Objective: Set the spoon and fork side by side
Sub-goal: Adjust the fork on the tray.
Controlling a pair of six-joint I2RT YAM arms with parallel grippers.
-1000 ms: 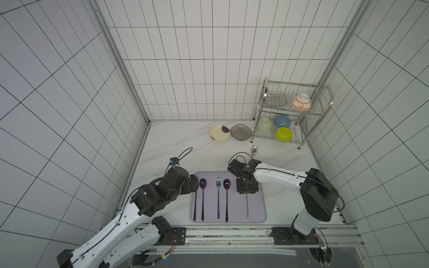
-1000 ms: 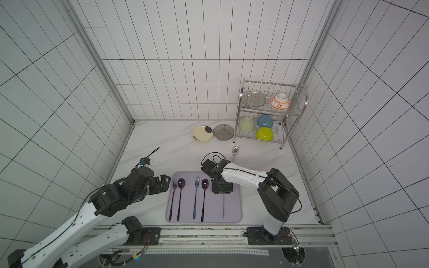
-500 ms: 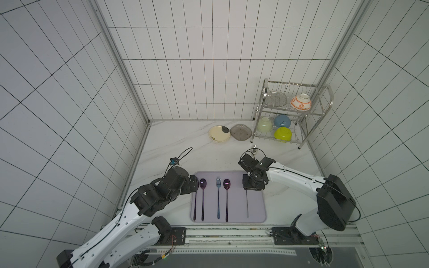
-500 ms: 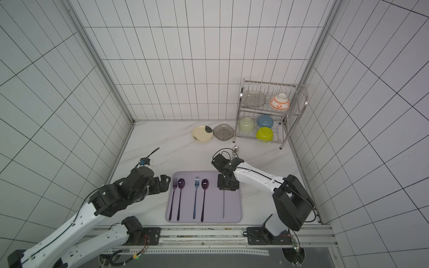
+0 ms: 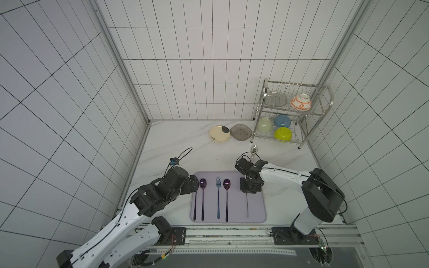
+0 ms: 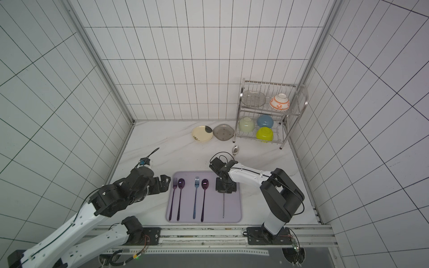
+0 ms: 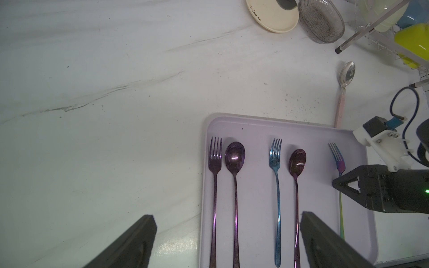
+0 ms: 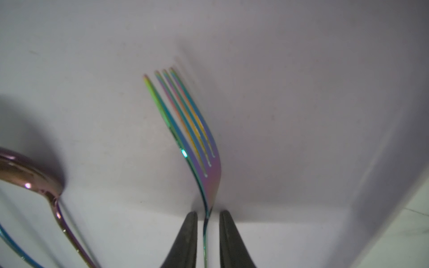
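Observation:
On the lilac tray (image 5: 257,208) lie a purple fork (image 7: 215,157) beside a purple spoon (image 5: 203,183), then a blue fork (image 5: 218,183) beside a second purple spoon (image 5: 226,183). A rainbow fork (image 8: 185,130) lies alone at the tray's right. My right gripper (image 8: 208,214) points down over its neck, fingers narrowly apart on either side with a small gap showing. A silver spoon (image 5: 254,148) with a pale pink handle lies on the counter behind the tray. My left gripper (image 7: 227,217) hangs wide open at the tray's left edge, holding nothing.
A wire dish rack (image 5: 290,111) with several bowls stands at the back right. A cream plate (image 5: 219,134) and a grey dish (image 5: 241,132) lie next to it. Tiled walls close in three sides. The counter (image 5: 185,148) is white marble.
My right arm has swung its elbow out to the right while its gripper stayed over the rainbow fork's neck, and the jaws have narrowed. The left arm has not moved.

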